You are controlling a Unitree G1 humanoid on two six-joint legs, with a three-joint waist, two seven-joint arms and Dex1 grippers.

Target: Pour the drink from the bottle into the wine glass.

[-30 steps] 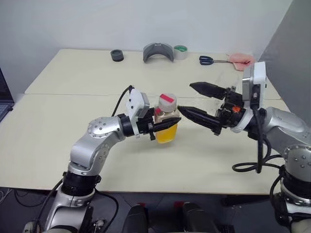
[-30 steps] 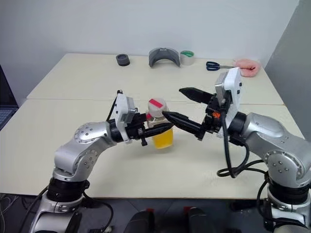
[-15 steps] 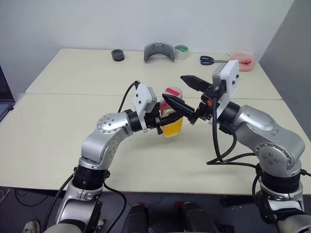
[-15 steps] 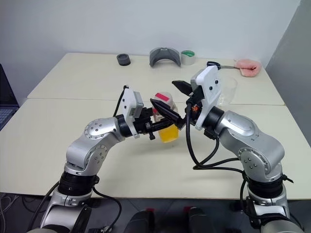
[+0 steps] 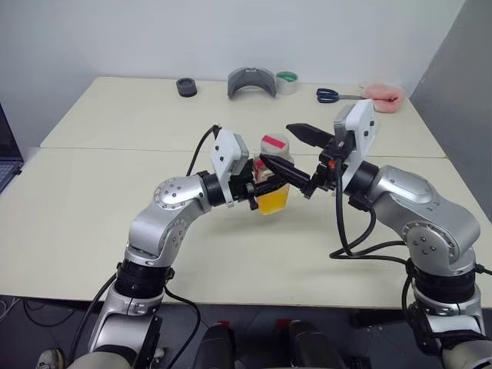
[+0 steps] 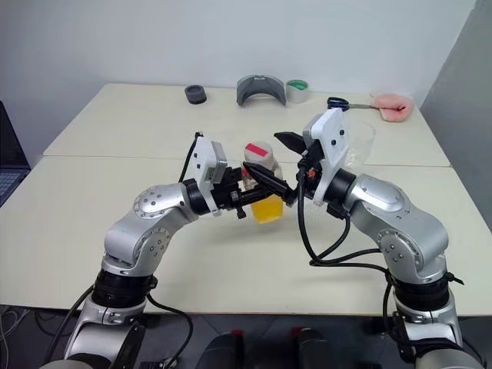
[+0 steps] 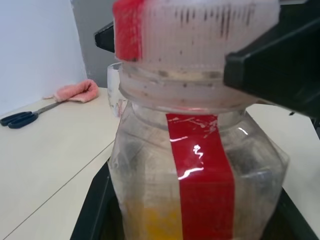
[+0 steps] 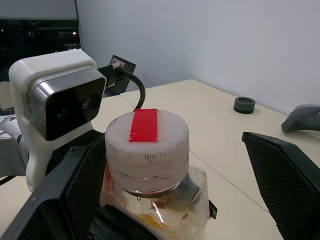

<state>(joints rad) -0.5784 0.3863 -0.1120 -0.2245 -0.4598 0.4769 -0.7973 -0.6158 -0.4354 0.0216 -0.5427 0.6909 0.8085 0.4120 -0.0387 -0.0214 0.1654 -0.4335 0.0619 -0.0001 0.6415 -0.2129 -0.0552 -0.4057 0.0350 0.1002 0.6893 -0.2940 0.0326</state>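
Nearest me: my left gripper (image 5: 252, 190) is clamped on the bottle (image 5: 270, 184), upright above the table (image 5: 92, 200).
Cap (image 8: 146, 142): between my right gripper (image 8: 177, 187)'s wide-open fingers.
Beyond: wine glass (image 6: 360, 146) behind my right arm.

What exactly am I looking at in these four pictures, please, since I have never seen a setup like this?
It is a two-armed robot at a pale table. Two pictures come from cameras in its head, looking down over both arms. The other two come from a camera on each wrist, looking along that arm's black fingers. The left gripper is shut on a small clear bottle of orange drink, lid still on. The right gripper is open, one finger on each side of the lid. At the far edge lie a black ring, a grey curved piece, a tape roll, scissors and a pink cloth.
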